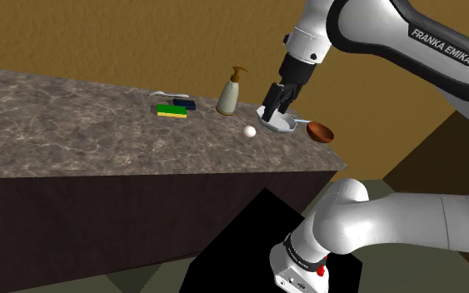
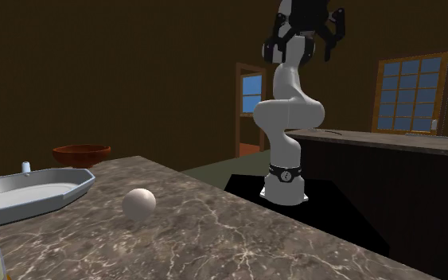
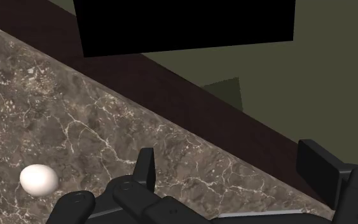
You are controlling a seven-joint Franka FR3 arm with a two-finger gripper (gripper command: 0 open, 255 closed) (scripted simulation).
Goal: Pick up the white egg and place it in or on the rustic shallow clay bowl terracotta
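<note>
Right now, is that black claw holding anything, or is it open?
Gripper: open, holding nothing; the white egg lies off to one side of it, untouched.

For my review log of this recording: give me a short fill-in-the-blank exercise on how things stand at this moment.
1. The white egg rests on the marbled ___.
2. The gripper is ___ and holds nothing.
3. In the shoulder view, the grey tray lies between the egg and the brown ___.
Missing words: counter; open; bowl.
</note>
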